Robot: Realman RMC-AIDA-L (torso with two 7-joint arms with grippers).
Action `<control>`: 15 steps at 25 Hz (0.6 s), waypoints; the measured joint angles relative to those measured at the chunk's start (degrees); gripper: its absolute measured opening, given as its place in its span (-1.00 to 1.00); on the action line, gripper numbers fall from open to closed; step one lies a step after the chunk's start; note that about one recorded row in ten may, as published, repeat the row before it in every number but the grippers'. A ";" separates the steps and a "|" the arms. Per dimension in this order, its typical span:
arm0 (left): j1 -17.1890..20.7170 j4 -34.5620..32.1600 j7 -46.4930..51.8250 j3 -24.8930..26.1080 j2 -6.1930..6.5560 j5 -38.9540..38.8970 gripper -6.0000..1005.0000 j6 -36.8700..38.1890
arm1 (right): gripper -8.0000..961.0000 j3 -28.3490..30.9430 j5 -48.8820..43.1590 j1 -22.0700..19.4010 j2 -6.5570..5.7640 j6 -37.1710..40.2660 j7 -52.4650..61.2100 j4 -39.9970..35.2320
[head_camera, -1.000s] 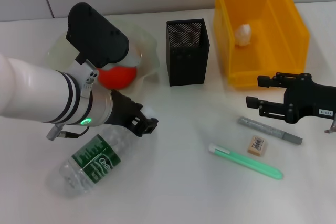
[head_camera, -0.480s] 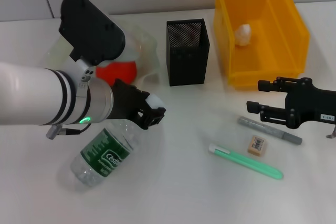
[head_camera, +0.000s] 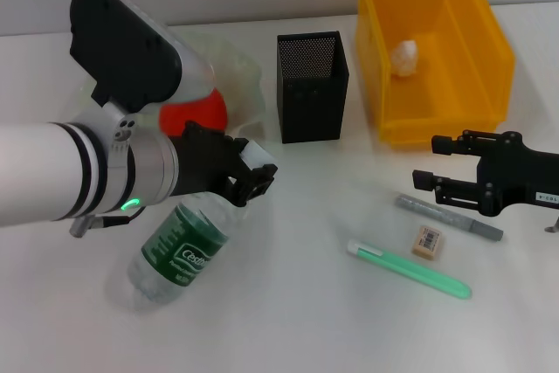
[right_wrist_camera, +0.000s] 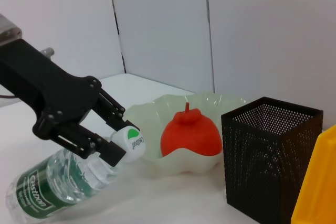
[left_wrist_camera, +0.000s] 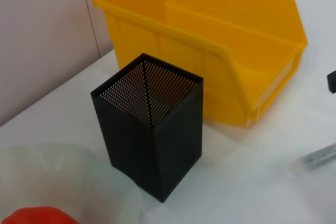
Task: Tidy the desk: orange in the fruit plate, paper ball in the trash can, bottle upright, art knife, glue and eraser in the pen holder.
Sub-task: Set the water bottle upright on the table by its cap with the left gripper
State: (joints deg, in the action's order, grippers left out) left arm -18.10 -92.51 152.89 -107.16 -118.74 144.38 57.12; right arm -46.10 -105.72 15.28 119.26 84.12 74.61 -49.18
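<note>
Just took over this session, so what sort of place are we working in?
Probably an office-style desk setup: a plain white tabletop against a pale wall, with a black mesh pen holder, an eraser and a yellow trash can.

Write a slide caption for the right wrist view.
Left claw grips the tilted bottle by its neck; orange sits in the fruit plate.

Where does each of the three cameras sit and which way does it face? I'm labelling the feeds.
Head: high, facing down at the desk; both arms show, left gripper on the bottle, right gripper hovering.
Left wrist: faces the pen holder and trash can; no fingers show.
Right wrist: low, faces the left gripper, bottle and orange.
Shared: the pen holder.
</note>
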 joint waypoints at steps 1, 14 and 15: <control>0.62 -0.12 -0.65 -0.11 0.00 -0.67 -0.11 -0.87 | 0.25 0.02 0.03 0.00 0.00 0.00 0.03 -0.05; 3.51 -0.87 -4.77 0.24 0.06 -4.19 -0.11 -3.66 | 0.25 0.05 0.20 0.01 0.01 -0.01 0.30 -0.22; 3.93 -1.19 -5.62 0.07 0.09 -4.32 -0.11 -4.66 | 0.24 0.05 0.20 0.01 0.01 -0.01 0.30 -0.22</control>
State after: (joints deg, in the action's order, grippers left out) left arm -14.17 -93.71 147.27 -107.09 -118.65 140.07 52.45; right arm -46.05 -105.52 15.29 119.27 84.11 74.91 -49.40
